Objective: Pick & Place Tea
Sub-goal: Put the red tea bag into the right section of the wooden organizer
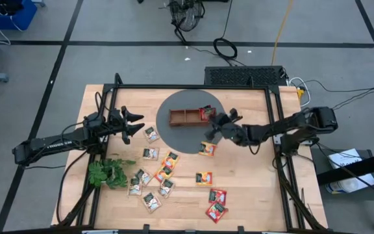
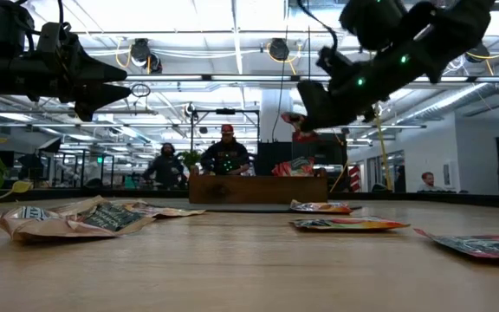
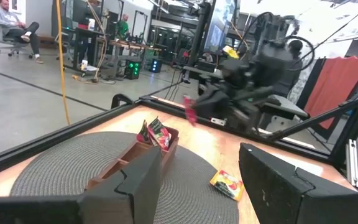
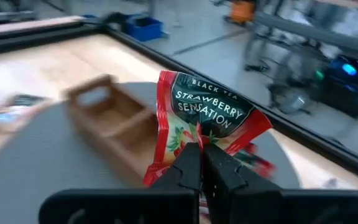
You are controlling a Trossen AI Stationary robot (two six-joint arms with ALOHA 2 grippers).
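1. Your right gripper [image 4: 201, 163] is pinched tight on a red sachet [image 4: 207, 121] printed "Strawberry Sensation", holding it by its lower edge so it stands up and hangs free of the fingers.
2. In the high view that right gripper [image 1: 214, 123] sits just right of the wooden tray [image 1: 186, 117], near its right-end compartment. It's well above the table in the low view, so the sachet looks carried, not yet dropped.
3. The tray's right compartment already holds at least one red sachet [image 3: 158, 134]; the other two compartments look empty. My guess is you're sorting reds into that end.
4. The tray rests on a round grey mat [image 1: 174, 133] at the far middle of the table [image 1: 252, 188].
5. Your left gripper [image 1: 134, 125] waits left of the mat, raised, fingers apart and holding nothing. It points toward the tray, clear of the right arm's path.
6. Loose sachets remain on the table: pale green-print ones [image 1: 149, 153] left of centre and nearer, orange-yellow ones [image 1: 204, 178] in the middle, two red ones [image 1: 217, 203] at the near right, and one orange [image 1: 207, 149] just beside the mat's near right edge.
7. A green plant sprig [image 1: 106, 173] lies near left; leave it.
8. Next move needs the sachet over the right compartment before release, since a thin packet can catch the tray wall.
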